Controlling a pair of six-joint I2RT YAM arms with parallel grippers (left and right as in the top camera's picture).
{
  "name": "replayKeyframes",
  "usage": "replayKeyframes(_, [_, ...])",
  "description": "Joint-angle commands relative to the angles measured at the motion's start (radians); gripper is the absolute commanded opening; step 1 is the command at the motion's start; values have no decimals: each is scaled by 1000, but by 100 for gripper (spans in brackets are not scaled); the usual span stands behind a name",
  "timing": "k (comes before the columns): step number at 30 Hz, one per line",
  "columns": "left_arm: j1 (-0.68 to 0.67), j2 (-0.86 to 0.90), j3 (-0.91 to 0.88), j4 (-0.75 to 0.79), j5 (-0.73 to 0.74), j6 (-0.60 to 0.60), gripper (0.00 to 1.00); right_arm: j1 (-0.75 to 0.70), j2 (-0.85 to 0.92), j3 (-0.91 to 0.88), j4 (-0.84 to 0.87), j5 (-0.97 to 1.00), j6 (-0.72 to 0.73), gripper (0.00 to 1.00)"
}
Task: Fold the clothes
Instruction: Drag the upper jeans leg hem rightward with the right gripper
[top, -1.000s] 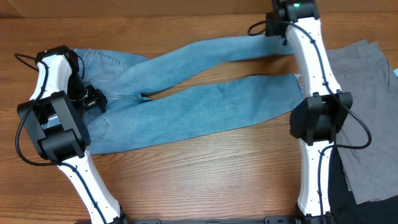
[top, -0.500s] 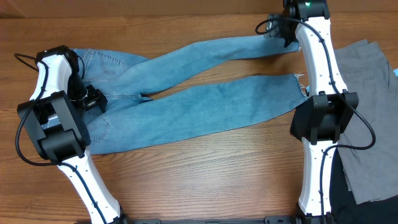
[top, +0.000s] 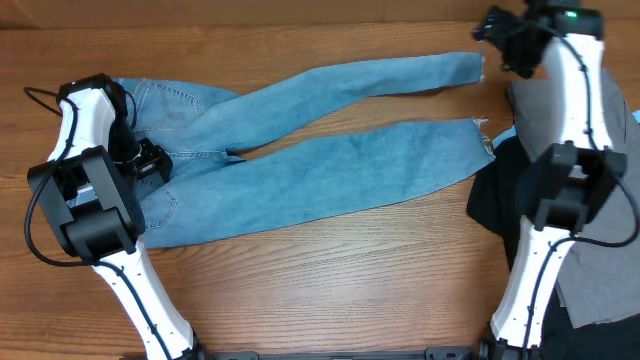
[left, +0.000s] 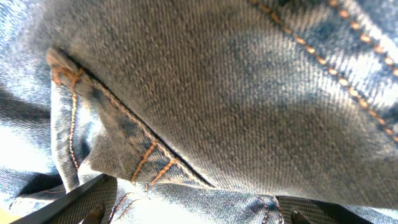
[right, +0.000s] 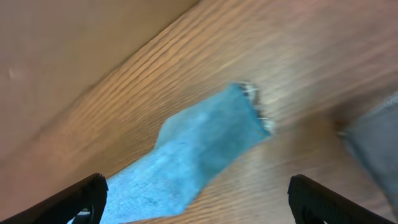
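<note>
The light blue denim jeans (top: 330, 170) lie flat, waist at the left and both legs running right. My left gripper (top: 150, 160) presses down on the seat near the waist. In the left wrist view denim (left: 236, 93) with orange stitching fills the frame, and the left gripper (left: 199, 214) stands open with cloth lying between its far-apart pads (left: 81, 202). My right gripper (top: 497, 38) hovers open just right of the far leg's frayed hem (top: 470, 68), holding nothing. The right wrist view shows that hem (right: 211, 137) ahead of the right gripper (right: 199, 205).
A grey garment (top: 610, 130) lies at the right edge under the right arm. A black garment (top: 492, 205) sits beside the near leg's hem (top: 478, 140). Bare wooden table (top: 330, 280) runs along the front.
The right gripper has swung further right. The left arm has not moved.
</note>
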Motion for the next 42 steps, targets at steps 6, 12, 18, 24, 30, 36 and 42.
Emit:
replayKeyframes(6, [1,9,-13,-2,20,4,86,19,70,-12,-16,-337,155,80])
replayKeyframes(12, [1,9,-13,-14,19,5,87,40,93,-13,-68,-239,301,78])
replayKeyframes(18, [1,9,-13,-14,19,5,87,39,103,-13,-81,-196,335,92])
replayKeyframes(24, [1,9,-13,-18,22,5,87,40,140,-13,-68,-194,366,92])
replayKeyframes(30, [1,9,-13,-19,23,9,92,40,142,-13,-32,-194,371,93])
replayKeyframes(36, [1,9,-13,-20,23,9,97,41,142,-58,-11,-169,397,92])
replayKeyframes(42, [1,9,-13,-24,23,13,97,41,142,-150,85,-195,430,92])
